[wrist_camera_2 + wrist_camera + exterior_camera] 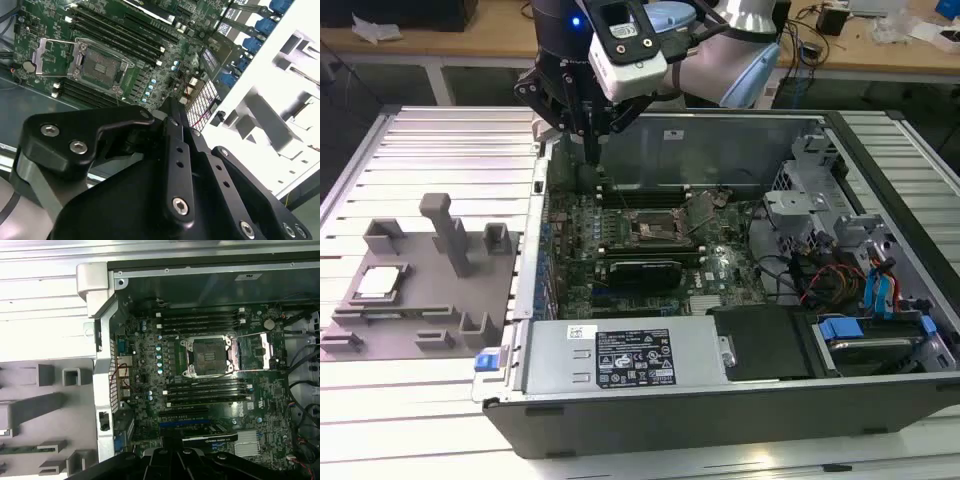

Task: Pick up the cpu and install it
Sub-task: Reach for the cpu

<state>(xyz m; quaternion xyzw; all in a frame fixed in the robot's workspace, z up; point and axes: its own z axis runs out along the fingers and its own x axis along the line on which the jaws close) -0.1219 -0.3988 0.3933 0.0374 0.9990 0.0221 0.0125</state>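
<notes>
1. One claw (592, 148) hangs above the far corner of the open computer case (720, 410), on the exterior view's left. Its fingers are pressed together with nothing between them.
2. The cpu (378, 283) lies flat in a recess of the grey fixture plate (420, 335) on the worktop (440, 140), on the exterior view's left, well apart from the claw.
3. In the first wrist view, the motherboard socket (209, 356) stands open and bare, with its metal frame folded aside.

The print "NVIDIA" can be read on a card in the computer case; the white label (633, 357) on the computer case (720, 420) carries illegible black marks.
</notes>
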